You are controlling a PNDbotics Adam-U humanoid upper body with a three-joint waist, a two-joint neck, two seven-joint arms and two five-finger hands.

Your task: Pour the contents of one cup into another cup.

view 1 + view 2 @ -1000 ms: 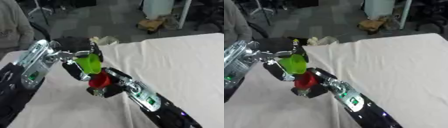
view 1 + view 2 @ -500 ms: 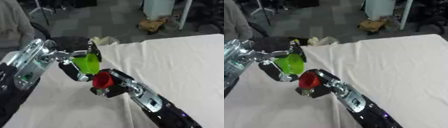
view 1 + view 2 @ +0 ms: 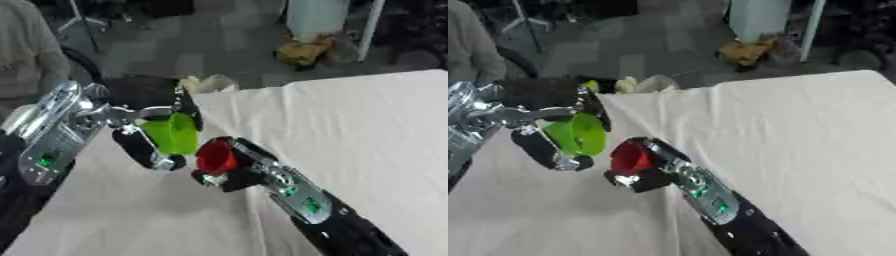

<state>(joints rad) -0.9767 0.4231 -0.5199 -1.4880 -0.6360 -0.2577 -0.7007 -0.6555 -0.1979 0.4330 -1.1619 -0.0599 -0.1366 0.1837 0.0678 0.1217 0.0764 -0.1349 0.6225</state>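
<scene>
Over the near-left part of the white-clothed table point(image 3: 350, 120), the left hand point(image 3: 144, 145), fingers curled round the green plastic cup point(image 3: 172, 132), and the right hand point(image 3: 229, 172), apparently clamped on the tilted red plastic cup point(image 3: 214, 156), hold them a little apart, drawing away from each other; next, draw them further apart.

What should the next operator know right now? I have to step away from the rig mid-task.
Left hand: fingers curled round the green cup, held in the air and tilted, its mouth turned down and right.
Right hand: shut on the red cup, also held above the white tablecloth, just right of and slightly below the green one, the rims close.
Done: both cups picked up and brought together.
Left: I cannot see any contents or a stream, so confirm the pour, then set both cups down.
</scene>
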